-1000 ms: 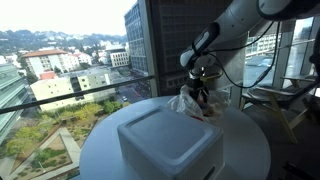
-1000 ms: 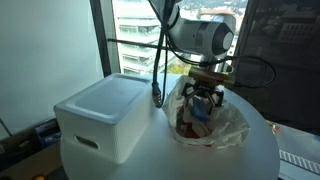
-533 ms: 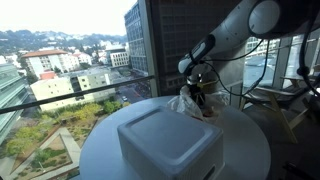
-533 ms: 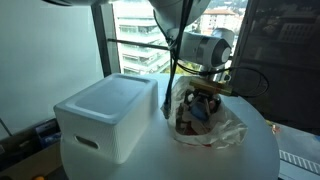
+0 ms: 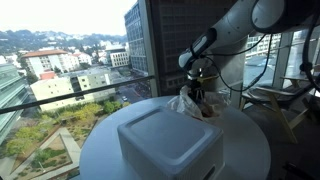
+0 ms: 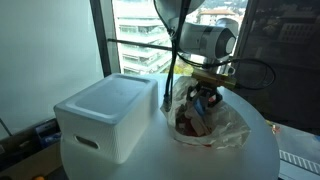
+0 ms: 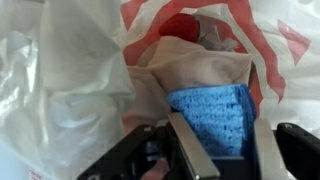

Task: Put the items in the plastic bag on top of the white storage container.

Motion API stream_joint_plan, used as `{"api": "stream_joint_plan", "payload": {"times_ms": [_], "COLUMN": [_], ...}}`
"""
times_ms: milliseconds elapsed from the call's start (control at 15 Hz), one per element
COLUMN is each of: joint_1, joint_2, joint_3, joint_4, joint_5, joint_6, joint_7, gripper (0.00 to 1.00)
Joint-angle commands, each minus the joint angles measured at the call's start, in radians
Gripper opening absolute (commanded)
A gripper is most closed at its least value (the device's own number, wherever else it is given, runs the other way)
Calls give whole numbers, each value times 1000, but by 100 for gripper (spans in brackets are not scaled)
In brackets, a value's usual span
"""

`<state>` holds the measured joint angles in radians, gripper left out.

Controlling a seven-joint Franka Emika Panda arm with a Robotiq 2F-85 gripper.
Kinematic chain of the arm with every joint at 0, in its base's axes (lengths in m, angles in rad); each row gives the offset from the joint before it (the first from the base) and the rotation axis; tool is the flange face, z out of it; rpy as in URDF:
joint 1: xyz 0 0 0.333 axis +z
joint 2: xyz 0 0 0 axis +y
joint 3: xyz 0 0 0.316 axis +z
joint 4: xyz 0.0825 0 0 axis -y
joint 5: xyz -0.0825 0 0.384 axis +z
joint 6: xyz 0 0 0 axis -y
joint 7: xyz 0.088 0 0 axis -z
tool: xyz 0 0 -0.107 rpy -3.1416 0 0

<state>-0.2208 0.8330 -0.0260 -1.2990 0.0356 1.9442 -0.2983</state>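
Exterior views, both of them, show us a room high up with a big window [image 5: 70, 60] and city buildings outside. The surface [image 5: 250, 150] is a round white tabletop, smooth and matte, right by the glass. The white and black arm [image 6: 205, 40] reaches down over it.

Next biggest is the white storage container [image 6: 105, 115]. It's a boxy plastic bin with rounded corners and a flat lid with nothing on top, also seen in an exterior view [image 5: 170, 140]. The plastic bag [image 6: 225, 125] sits on the surface just beside it. It's thin, crinkly, half see-through and slumped open, with the items still inside.

The claw [image 6: 203, 100] is down in the bag's mouth. In the wrist view the bag [image 7: 60, 90] is white film with red print. Inside we can see a pale bunched cloth [image 7: 195, 65] and a blue cloth [image 7: 215, 115] with a nubby woven texture. The claw [image 7: 228, 150] is closing its fingers, and the blue cloth fills the gap between them. We can't tell if they're actually pinching it.
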Motion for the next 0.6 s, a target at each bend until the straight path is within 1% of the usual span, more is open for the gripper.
{"api": "stream_joint_plan", "payload": {"times_ms": [0,67,133,267,400,533], "joint_1": [-6,-4,-6,-12,-13,-12], "joint_2": [-59,-84,-99,-148,-191,-246], "joint_3": [-8,-12,-11,-5,-5,-5], "joint_4": [-12,-16,-14,3,37,58], "joint_5": [6,-2,2,13,22,29], "joint_6": [-111,-164,-208,-352,-504,-600], "joint_7": [38,40,39,23,27,26], "gripper": [6,5,6,5,6,6]}}
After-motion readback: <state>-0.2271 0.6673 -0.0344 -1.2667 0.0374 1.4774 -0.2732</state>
